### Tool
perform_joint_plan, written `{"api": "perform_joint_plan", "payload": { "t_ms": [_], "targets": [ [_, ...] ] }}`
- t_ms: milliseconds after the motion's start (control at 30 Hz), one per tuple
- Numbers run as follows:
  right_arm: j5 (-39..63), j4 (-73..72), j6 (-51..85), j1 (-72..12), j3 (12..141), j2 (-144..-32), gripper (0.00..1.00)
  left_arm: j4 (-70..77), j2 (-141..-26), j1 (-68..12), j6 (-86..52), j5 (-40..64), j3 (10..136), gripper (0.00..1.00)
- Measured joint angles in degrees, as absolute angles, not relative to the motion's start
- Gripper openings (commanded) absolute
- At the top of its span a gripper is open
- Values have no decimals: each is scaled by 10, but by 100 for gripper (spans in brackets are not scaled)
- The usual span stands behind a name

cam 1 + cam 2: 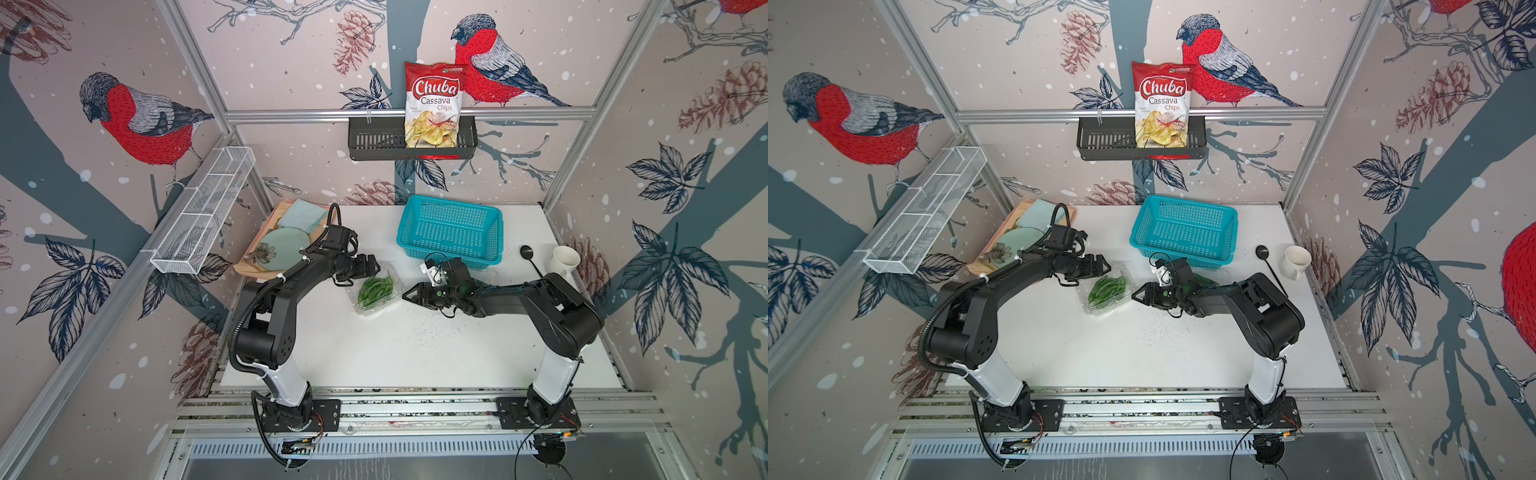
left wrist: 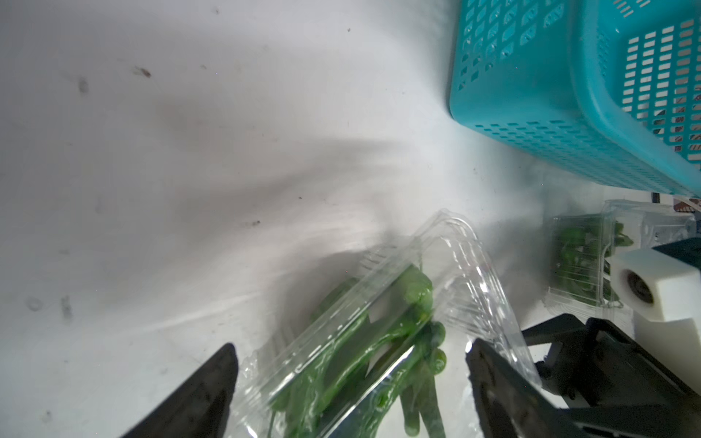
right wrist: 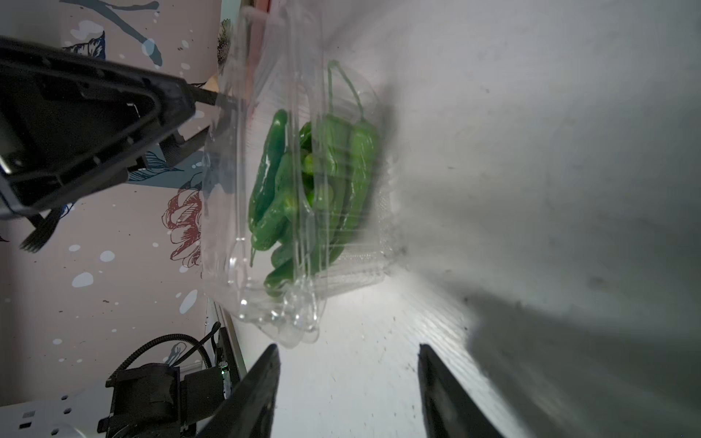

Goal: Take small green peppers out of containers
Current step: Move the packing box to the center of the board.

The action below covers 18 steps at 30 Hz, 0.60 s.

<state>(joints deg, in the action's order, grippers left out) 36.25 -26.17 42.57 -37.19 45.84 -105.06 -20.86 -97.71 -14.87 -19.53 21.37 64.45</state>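
One clear clamshell container [image 1: 379, 309] [image 3: 341, 280] lies mid-table with its lid partly raised, and small green peppers [image 1: 374, 289] [image 1: 1106, 289] [image 3: 303, 189] are piled inside. My left gripper [image 1: 376, 266] [image 2: 351, 350] is open at its far-left side, and in the left wrist view that container [image 2: 466, 265] and its peppers [image 2: 360, 341] sit between the fingers. My right gripper [image 1: 405, 296] [image 3: 348, 347] is open at the container's right corner, with only bare table between its fingers. A second closed container [image 2: 580, 261] of peppers lies by the right arm, mostly hidden in both top views.
A turquoise basket [image 1: 440, 253] stands behind the containers. A black spoon [image 1: 528, 253] and a white cup [image 1: 565, 259] lie at the right. A plate [image 1: 284, 245] on a tray sits at the back left. A chips bag [image 1: 434, 104] stands in the black wall rack [image 1: 374, 141].
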Motion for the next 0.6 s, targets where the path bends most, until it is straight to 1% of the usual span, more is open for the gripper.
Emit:
{"api": "perform_joint_plan", "payload": {
  "t_ms": [267, 600],
  "targets": [
    [362, -279, 448, -373, 457, -1051, 54, -183, -949, -182, -236, 208, 600, 90],
    [362, -291, 451, -340, 397, -1014, 56, -180, -927, -185, -255, 178, 592, 90]
  ]
}}
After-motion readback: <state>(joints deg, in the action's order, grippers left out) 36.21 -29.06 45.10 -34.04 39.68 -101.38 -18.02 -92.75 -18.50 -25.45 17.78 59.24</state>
